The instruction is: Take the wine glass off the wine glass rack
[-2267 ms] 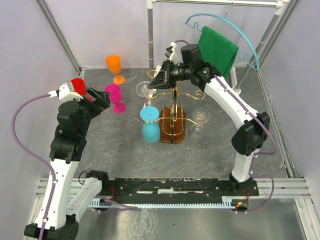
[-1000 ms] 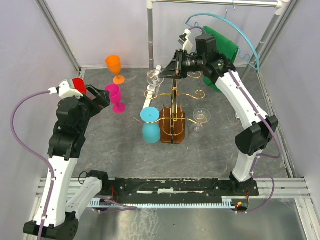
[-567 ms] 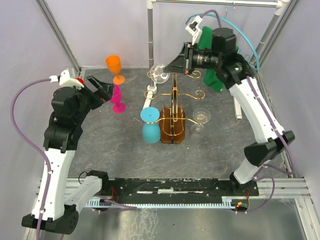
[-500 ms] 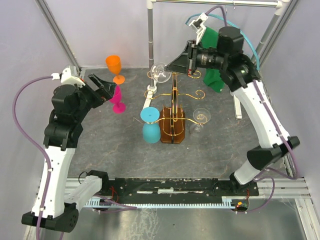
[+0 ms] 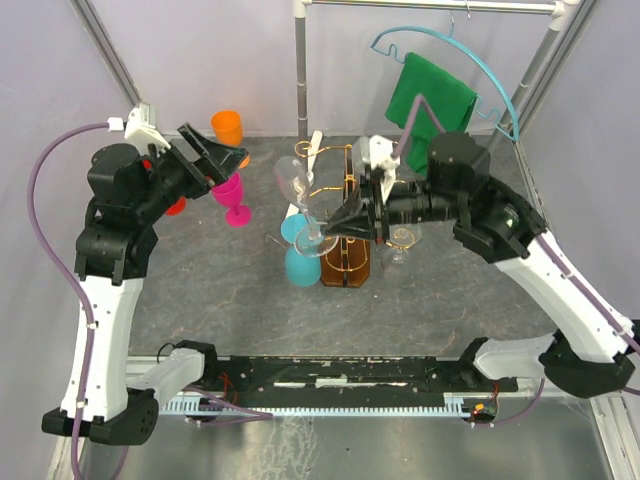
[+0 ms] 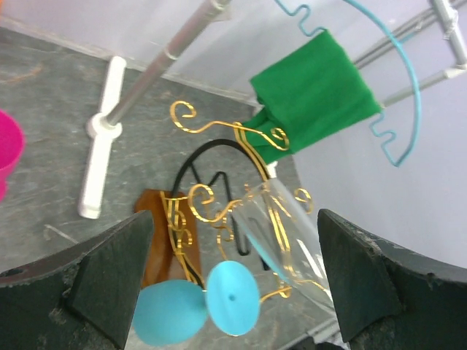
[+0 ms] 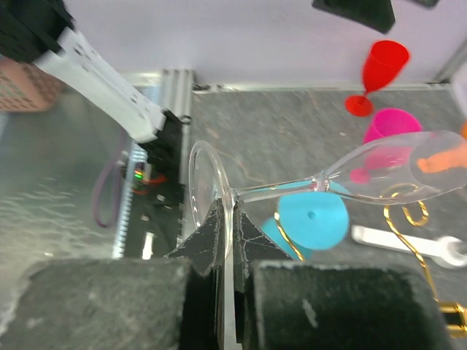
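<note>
My right gripper (image 5: 333,228) is shut on the foot of a clear wine glass (image 5: 293,180) and holds it on its side in the air, left of the rack's top. In the right wrist view the fingertips (image 7: 219,233) pinch the foot disc, and the stem and bowl (image 7: 398,164) run off to the right. The wine glass rack (image 5: 346,262) has a brown wooden base and gold wire arms (image 6: 219,130). It still carries a teal glass (image 5: 300,262) and a clear glass (image 5: 401,240). My left gripper (image 5: 224,158) is open and empty, high at the left.
Pink (image 5: 231,196), orange (image 5: 228,126) and red (image 7: 379,69) glasses stand at the back left. A grey clothes rail (image 5: 300,70) with a white foot (image 6: 102,138) stands behind. A teal hanger with a green cloth (image 5: 432,98) hangs on the rail.
My right arm has drawn the clear glass off the rack's back left arm and swung it forward and up over the rack. My left arm has risen and turned toward the rack.
</note>
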`<state>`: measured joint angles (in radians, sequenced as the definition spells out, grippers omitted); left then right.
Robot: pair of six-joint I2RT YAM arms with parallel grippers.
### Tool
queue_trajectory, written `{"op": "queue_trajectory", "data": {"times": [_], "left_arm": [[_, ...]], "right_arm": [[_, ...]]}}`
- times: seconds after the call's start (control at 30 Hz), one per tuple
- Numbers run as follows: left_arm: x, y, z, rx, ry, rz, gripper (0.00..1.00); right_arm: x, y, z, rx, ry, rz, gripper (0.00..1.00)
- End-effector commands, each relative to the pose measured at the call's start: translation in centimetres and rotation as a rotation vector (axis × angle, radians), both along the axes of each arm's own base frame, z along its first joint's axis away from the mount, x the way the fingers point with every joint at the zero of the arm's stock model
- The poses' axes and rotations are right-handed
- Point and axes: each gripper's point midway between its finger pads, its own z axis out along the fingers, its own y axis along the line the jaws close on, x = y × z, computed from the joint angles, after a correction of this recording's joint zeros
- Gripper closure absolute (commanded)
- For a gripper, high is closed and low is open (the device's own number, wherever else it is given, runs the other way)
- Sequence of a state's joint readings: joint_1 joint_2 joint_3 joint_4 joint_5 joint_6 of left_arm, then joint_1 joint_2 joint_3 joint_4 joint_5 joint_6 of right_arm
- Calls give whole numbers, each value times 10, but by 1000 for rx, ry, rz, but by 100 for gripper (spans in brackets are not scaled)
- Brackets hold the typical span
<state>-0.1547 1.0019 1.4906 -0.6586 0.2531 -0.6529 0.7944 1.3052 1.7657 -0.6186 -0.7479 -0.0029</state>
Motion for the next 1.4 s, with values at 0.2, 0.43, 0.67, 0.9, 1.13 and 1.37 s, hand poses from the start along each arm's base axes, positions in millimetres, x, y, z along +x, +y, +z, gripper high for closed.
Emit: {"op": "queue_trajectory", "data": {"times": [0.2, 0.43, 0.67, 0.9, 1.13, 1.37], "left_arm": [[-29, -55, 7, -271, 133, -308, 1], [-28, -72, -16, -383, 260, -399, 1], [-30, -76, -21, -443, 289, -418, 1], [-28, -79, -15, -477, 289, -434, 1], [-26, -78, -21, -476, 303, -420, 1], [-23, -72, -22, -441, 284, -374, 14]], "right_arm": [[15, 0, -21, -55, -579, -107, 98], [1, 12, -14, -11, -657, -60, 98], [-15, 36, -13, 1, -670, 17, 98], [-27, 50, -15, 1, -675, 56, 98], [-31, 49, -13, 2, -683, 53, 98], [-24, 44, -18, -41, -695, 19, 98]]}}
